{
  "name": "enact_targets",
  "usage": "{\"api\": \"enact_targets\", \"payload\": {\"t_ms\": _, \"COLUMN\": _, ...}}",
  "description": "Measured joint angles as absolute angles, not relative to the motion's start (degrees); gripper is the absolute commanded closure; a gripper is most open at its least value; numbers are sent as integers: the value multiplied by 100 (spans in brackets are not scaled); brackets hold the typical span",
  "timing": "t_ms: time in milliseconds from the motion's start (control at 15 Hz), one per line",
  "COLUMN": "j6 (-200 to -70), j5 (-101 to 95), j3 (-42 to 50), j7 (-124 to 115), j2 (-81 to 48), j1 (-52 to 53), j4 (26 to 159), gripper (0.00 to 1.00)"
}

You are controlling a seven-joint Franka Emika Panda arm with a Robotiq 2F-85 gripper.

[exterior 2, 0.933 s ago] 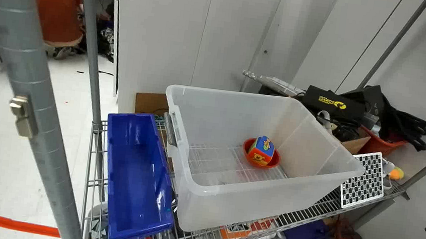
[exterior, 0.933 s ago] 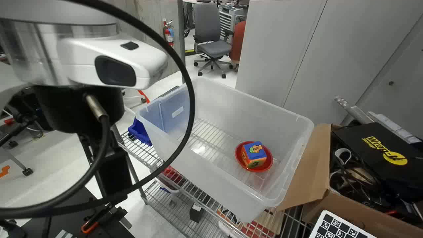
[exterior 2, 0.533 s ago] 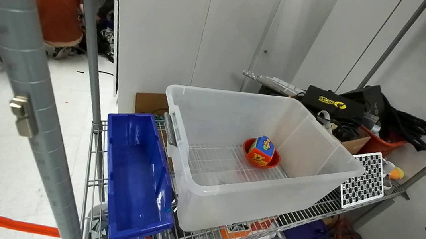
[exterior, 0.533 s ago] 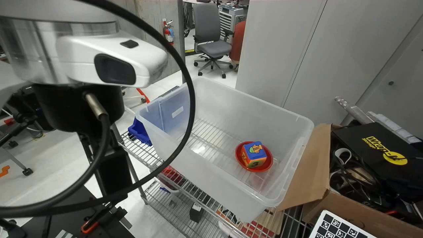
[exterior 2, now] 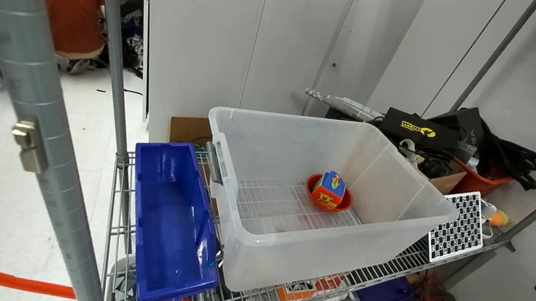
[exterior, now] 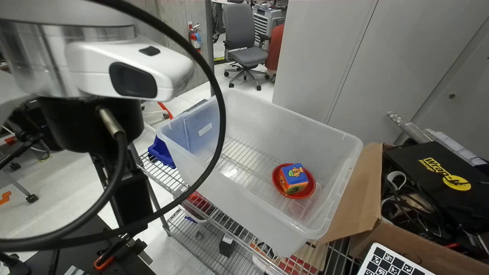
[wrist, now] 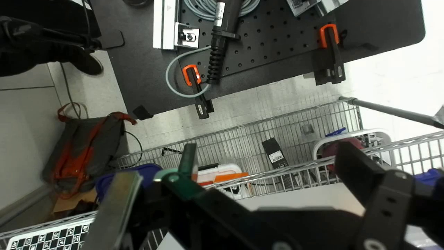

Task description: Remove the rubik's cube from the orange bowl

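Grey-white wall panels (exterior: 324,46) back the scene in both exterior views. At upper centre of an exterior view stand a grey office chair (exterior: 244,38) and a fire extinguisher (exterior: 195,37); at upper left of an exterior view a person (exterior 2: 69,9) in a rust-orange shirt crouches, back to camera. A wire rack (exterior 2: 385,270) carries a clear plastic bin (exterior: 275,126), mid-frame in both exterior views. An orange bowl (exterior: 311,184) sits on the bin's floor, right of frame centre; the soft toy block (exterior: 294,178) rests inside the bowl. Faces noted: blue top with an orange-and-green fish, digit 3 on a side below, another side mostly orange. A blue tray (exterior 2: 173,230) lies left of the bin; a checkered board (exterior 2: 458,228) stands near the bin's right end. A cardboard box (exterior: 428,244) is at lower right of an exterior view. The robot arm (exterior: 126,72) fills the upper left of that view, a black cable (exterior: 222,114) looping across the bin's left part. Wrist view: the end effector (wrist: 267,156) has its fingers (wrist: 188,161) spread wide apart, one left of centre, one at right, holding nothing; the rack's wires and a black carton (wrist: 272,147) show between them. Upper part of that view: black table (wrist: 138,80), two orange-trimmed clamps (wrist: 201,106) on its lower edge. A grey backpack (wrist: 107,142) with red-orange straps is at left.
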State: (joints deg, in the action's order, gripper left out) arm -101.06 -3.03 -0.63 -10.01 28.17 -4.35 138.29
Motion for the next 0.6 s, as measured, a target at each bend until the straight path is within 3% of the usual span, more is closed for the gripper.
{"api": "enact_targets", "payload": {"t_ms": 600, "j6": -12253, "j5": 138, "j3": -53, "j7": -1011, "j2": 1482, "j1": -334, "j4": 13147, "gripper": 0}}
